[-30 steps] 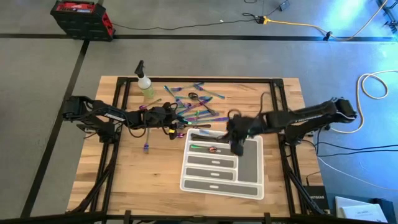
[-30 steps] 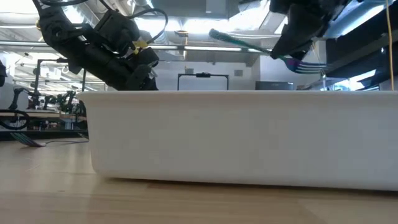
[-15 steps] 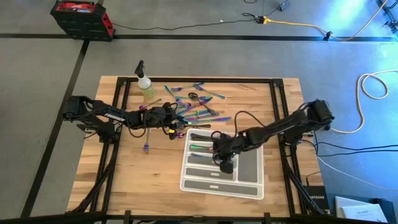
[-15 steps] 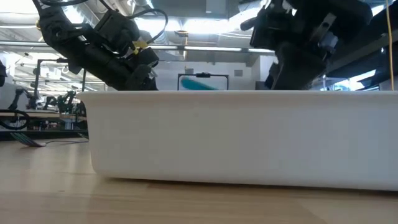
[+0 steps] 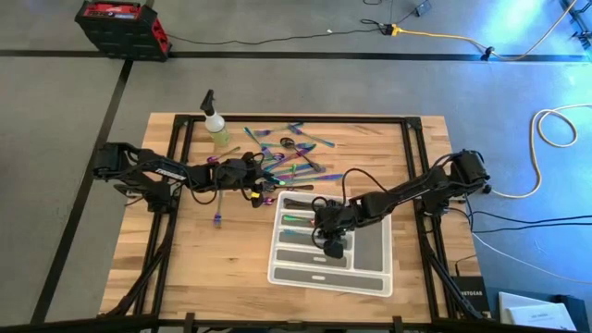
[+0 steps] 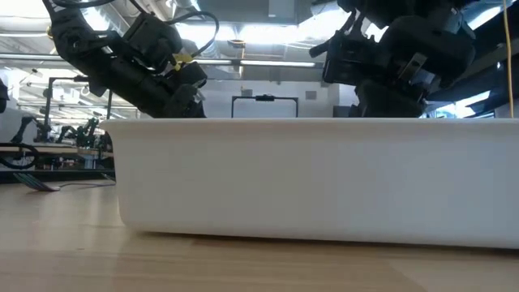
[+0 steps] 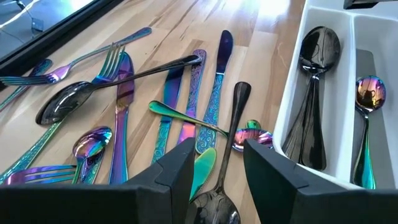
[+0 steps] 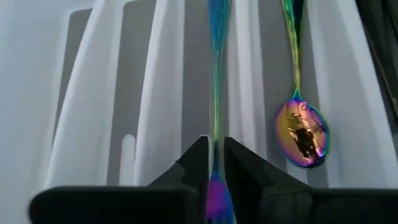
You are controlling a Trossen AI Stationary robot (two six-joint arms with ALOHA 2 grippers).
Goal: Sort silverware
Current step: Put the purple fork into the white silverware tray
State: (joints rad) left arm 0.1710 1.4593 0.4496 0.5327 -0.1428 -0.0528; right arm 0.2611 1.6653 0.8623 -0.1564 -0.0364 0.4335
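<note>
My right gripper [image 8: 213, 163] sits low over the white tray [image 5: 373, 276], fingers pinched close on a slim rainbow handle [image 8: 216, 74] running down one slot. A rainbow spoon [image 8: 302, 132] lies in the neighbouring slot. My left gripper [image 7: 216, 167] hovers just above the loose silverware pile [image 5: 291, 157] on the wooden table [image 5: 185, 259] beside the tray, fingers apart, nothing between them. Two dark spoons [image 7: 317, 59] lie in the tray's end slot. Spray bottle [image 5: 216, 125] stands at the table's far edge.

The wooden table [image 5: 213, 264] bears scattered silverware [image 5: 294, 159], a compartment tray [image 5: 375, 277] and a spray bottle [image 5: 216, 127].
</note>
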